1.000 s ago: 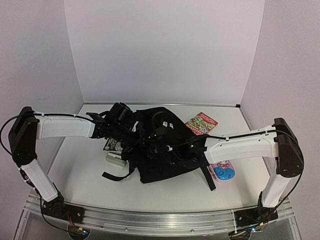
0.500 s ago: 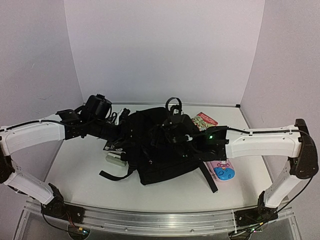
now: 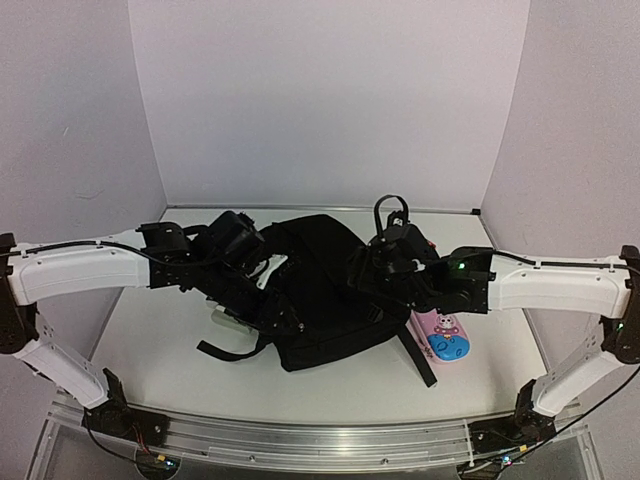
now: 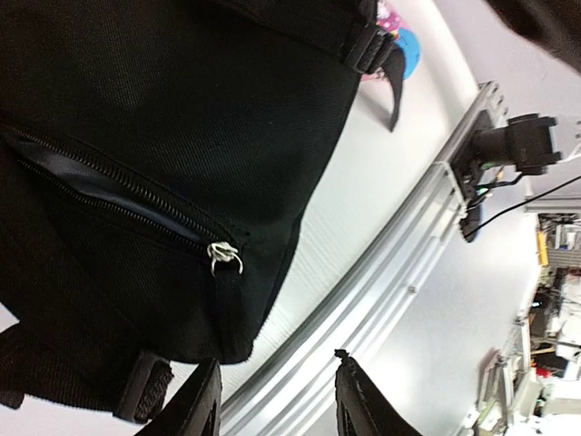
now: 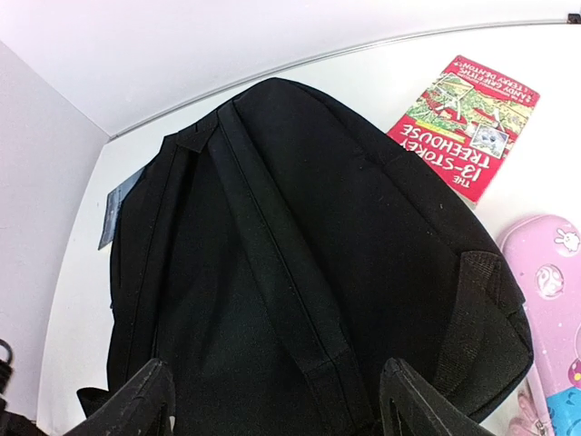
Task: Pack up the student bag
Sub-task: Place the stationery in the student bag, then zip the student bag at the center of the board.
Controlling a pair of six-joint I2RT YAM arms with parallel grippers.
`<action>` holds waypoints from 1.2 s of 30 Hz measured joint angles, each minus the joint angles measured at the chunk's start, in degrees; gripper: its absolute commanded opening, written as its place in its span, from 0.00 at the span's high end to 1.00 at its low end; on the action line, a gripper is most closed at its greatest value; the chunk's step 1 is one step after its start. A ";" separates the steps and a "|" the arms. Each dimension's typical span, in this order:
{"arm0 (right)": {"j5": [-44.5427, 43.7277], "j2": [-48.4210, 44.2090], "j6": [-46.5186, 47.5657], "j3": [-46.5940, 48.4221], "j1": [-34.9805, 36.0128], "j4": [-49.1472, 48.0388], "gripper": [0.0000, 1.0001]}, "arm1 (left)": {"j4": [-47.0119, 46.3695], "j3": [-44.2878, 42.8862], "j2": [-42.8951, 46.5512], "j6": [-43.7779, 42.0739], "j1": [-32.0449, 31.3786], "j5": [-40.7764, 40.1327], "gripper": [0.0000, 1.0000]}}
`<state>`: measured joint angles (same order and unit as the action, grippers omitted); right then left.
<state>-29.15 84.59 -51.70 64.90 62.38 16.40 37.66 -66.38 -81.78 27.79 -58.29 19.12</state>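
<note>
Okay, the black student bag (image 3: pixel 320 300) lies flat at the centre of the white table (image 3: pixel 150 360), with one arm reaching over it from each side.

The left gripper (image 4: pixel 277 404) sits at the bottom of its wrist view. Its fingers are moderately apart with nothing between them, and only the table edge and the aluminium rail (image 4: pixel 390 282) show through the gap. The bag fills the upper left of that view, with a zip pocket and a metal zipper pull (image 4: pixel 224 257) near the middle.

The right gripper (image 5: pixel 281 409) is spread wide above the bag, fingertips at the lower corners of its view, and holds nothing. Whether they touch the fabric cannot be told.

A "13-Storey Treehouse" book (image 5: pixel 467 123) lies at upper right, just beside the bag. A pink-and-blue pencil case (image 5: pixel 554 309) sits at the right edge, by the bag's corner.
</note>
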 measured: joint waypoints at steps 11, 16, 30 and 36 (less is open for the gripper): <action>0.14 -0.93 -1.74 -0.43 0.01 0.36 0.26 | 2.86 -3.87 -6.41 -2.09 -3.30 -7.93 0.70; 0.28 -0.93 -2.07 -0.43 0.01 0.37 0.26 | 3.45 -5.38 -8.31 -2.55 -3.64 -9.49 0.71; 0.28 -0.93 -2.43 -1.15 0.01 0.46 0.26 | 6.62 -7.37 -11.89 -3.84 -6.13 -14.42 0.88; 0.36 -0.93 -2.40 -1.30 0.01 0.46 0.26 | 6.85 -7.64 -12.28 -3.92 -6.81 -16.07 1.00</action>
<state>-28.78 83.66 -54.10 63.59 62.39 16.86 44.51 -74.02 -94.06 23.87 -65.11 3.04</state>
